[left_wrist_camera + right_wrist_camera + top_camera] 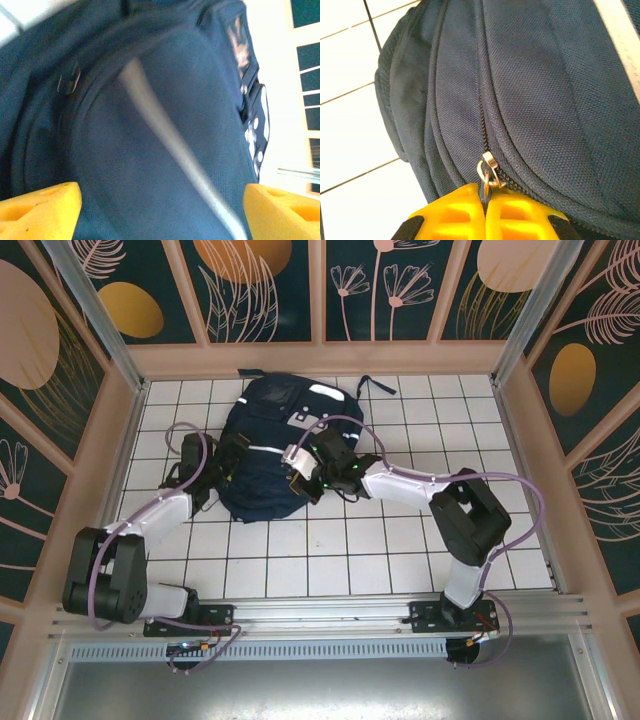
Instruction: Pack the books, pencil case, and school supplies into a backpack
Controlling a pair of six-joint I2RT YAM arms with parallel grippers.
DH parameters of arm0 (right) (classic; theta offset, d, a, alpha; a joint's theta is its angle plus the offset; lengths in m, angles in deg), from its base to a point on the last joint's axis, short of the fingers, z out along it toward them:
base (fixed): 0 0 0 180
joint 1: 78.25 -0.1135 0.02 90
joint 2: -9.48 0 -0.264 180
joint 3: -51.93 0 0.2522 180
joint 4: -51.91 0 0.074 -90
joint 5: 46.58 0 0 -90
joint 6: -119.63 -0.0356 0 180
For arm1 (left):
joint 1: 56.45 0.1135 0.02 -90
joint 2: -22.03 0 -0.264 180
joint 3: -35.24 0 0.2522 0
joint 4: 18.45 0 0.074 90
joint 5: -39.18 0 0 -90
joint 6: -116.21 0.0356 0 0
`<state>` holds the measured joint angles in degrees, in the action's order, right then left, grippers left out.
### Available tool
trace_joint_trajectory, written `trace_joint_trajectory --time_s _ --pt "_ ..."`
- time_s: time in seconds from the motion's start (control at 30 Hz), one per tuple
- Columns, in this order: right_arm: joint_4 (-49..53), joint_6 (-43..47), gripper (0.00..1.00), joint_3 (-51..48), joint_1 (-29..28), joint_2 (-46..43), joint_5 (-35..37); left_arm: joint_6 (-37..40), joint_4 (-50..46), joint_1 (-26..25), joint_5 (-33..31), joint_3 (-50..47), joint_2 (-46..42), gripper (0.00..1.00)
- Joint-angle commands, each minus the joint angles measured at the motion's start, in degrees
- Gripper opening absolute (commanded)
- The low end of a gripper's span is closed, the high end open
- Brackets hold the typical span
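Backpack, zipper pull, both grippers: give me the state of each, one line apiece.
backpack: lying flat on the tiles, zipper closed above the slider.
left gripper: open, jaws wide, facing the backpack, empty.
right gripper: shut on the zipper pull.
zipper pull: clamped between the yellow fingertips.

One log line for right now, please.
left gripper open over backpack | right gripper shut on zipper pull

I can read no text, brand, number or sign on any of my feeds. The large navy-blue fabric backpack has a grey-white patch at its one o'clock corner, but any print there is too small to read.
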<state>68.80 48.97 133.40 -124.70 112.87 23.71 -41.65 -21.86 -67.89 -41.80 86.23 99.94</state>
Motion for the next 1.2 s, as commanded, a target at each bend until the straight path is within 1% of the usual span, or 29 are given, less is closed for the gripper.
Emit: trace_joint_trajectory --time_s 0.0,0.1,0.2,0.3,0.37,0.4,0.43,0.47,0.5,0.57,0.6,0.63,0.77,0.87,1.03,1.17 --pt "-9.7 -2.0 0.00 4.0 -1.7 0.3 -3.4 -10.7 3.6 -2.2 3.8 -2.7 -0.8 0.84" --pt "-11.3 -3.3 0.00 3.3 -2.7 0.0 -2.4 -12.8 4.0 -3.9 6.5 -2.0 0.7 0.84" --pt "-12.1 -6.0 0.00 3.0 -3.0 -0.1 -1.3 -13.1 2.7 -6.0 5.8 -0.8 1.8 0.85" --pt "-14.0 -7.1 0.00 1.5 -3.7 -0.9 -1.6 -13.3 4.4 -6.5 6.2 -0.8 4.7 0.85" --pt "-14.5 -6.8 0.00 0.6 -4.4 -1.5 -2.4 -13.1 6.8 -6.6 5.8 -0.9 7.5 0.83" --pt "-14.1 -6.5 0.00 0.4 -4.8 -1.6 -3.1 -13.7 7.8 -6.5 6.0 -0.9 9.4 0.80" --pt "-13.1 -6.1 0.00 0.4 -5.1 -1.6 -3.3 -14.0 10.1 -6.5 6.3 -1.3 11.1 0.67" --pt "-11.8 -5.7 0.00 0.5 -5.5 -1.7 -2.9 -14.2 13.0 -6.5 6.1 -1.6 12.4 0.51" --pt "-10.5 -5.3 0.00 0.5 -5.6 -1.7 -2.7 -14.5 13.3 -6.6 5.7 -1.4 13.6 0.37" --pt "-7.3 -4.5 0.00 0.0 -5.8 -2.1 -2.1 -13.6 15.6 -6.5 4.4 -1.2 14.8 0.13" --pt "-6.1 -4.2 0.00 -0.4 -5.8 -2.5 -1.6 -12.9 15.4 -6.5 4.0 -0.9 15.0 0.04" --pt "-4.1 -3.6 0.00 -1.1 -5.7 -3.0 -0.8 -11.8 14.6 -6.5 3.4 -0.4 14.9 0.00" --pt "2.9 -0.1 0.00 -4.0 -5.2 -5.4 4.3 -8.5 10.6 -6.5 0.8 0.1 12.9 0.00" --pt "8.0 0.8 0.00 -4.7 -2.9 -6.5 7.7 -7.4 8.9 -6.5 -0.1 -0.4 11.6 0.00" --pt "10.7 -0.3 0.00 -6.1 3.7 -8.8 8.1 -7.1 9.2 -6.5 0.6 -1.5 11.6 0.00" --pt "10.3 0.3 0.00 -6.9 6.9 -10.0 8.5 -7.1 10.1 -6.5 1.3 -1.6 11.5 0.00"
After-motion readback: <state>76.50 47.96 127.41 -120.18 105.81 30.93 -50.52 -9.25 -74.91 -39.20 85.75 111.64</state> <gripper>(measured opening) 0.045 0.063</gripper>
